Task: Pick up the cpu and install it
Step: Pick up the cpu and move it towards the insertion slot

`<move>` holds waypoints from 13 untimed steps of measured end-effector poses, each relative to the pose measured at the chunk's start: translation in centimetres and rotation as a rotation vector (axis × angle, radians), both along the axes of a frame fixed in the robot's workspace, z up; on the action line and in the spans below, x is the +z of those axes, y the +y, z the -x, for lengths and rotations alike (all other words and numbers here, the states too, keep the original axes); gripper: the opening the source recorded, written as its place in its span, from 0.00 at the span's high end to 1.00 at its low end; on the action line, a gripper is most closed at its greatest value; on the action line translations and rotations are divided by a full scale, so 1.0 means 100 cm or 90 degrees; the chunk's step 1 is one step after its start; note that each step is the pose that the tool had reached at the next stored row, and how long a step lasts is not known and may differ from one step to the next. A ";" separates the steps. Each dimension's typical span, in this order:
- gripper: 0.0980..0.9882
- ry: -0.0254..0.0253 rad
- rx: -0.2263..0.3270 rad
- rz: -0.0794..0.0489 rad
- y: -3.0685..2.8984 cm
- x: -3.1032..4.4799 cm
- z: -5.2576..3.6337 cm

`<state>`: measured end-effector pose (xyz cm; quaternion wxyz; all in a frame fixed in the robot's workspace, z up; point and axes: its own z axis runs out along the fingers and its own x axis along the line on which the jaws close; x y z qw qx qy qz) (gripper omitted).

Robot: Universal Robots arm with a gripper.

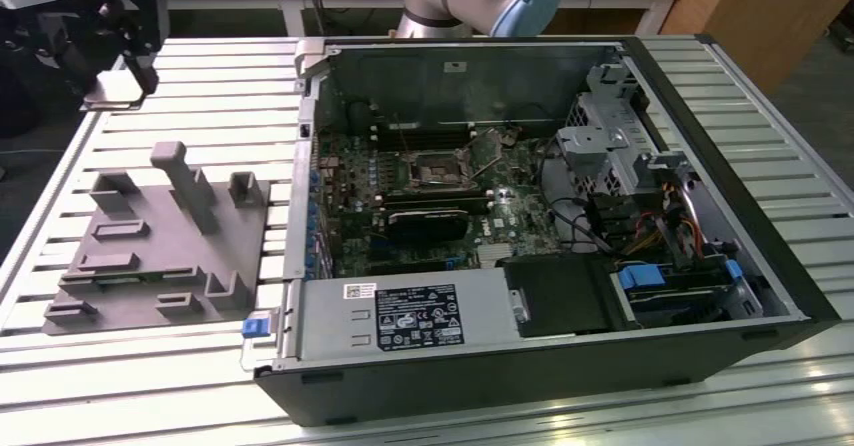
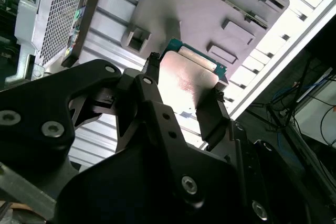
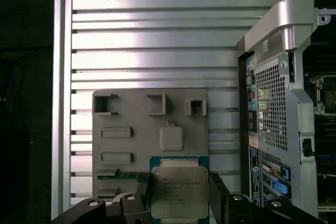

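Note:
In both wrist views the cpu (image 3: 177, 190) (image 2: 185, 77), a flat square chip with a silvery top plate and a green rim, sits between my gripper's (image 3: 178, 199) (image 2: 184, 95) two dark fingers (image 3: 217, 195). The gripper is shut on its opposite edges and holds it in the air above the grey fixture plate (image 3: 136, 145). In the exterior view the gripper (image 1: 127, 61) hangs at the far end of the table, on that view's left. The open computer case (image 1: 694, 96) lies on the right, its dark square socket frame (image 1: 434, 171) on the motherboard.
The fixture plate (image 1: 160, 266) with upright blocks lies on the slatted metal table (image 1: 200, 116) left of the case. The case holds a power supply (image 1: 400, 316), a drive cage (image 1: 601, 126) and cables (image 1: 667, 226). The arm's base (image 1: 467, 1) stands behind the case.

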<state>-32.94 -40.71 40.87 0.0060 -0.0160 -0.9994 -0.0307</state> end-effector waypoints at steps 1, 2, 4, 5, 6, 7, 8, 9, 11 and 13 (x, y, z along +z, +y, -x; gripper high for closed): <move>0.51 0.0000 0.000 0.000 0.0001 0.0000 -0.0022; 0.51 0.0001 0.000 0.000 0.0001 0.0000 -0.0041; 0.51 0.0000 0.000 0.000 0.0003 0.0000 -0.0076; 0.51 0.0000 0.000 0.000 0.0004 0.0000 -0.0092; 0.51 0.0000 0.000 0.000 0.0004 0.0000 -0.0109; 0.51 0.0000 0.000 0.000 0.0005 0.0000 -0.0126; 0.51 0.0001 0.000 0.000 0.0005 0.0000 -0.0145; 0.51 0.0000 0.000 0.000 0.0006 0.0000 -0.0162; 0.51 0.0000 0.000 0.000 0.0008 0.0000 -0.0194; 0.51 0.0001 0.000 0.000 0.0009 0.0000 -0.0224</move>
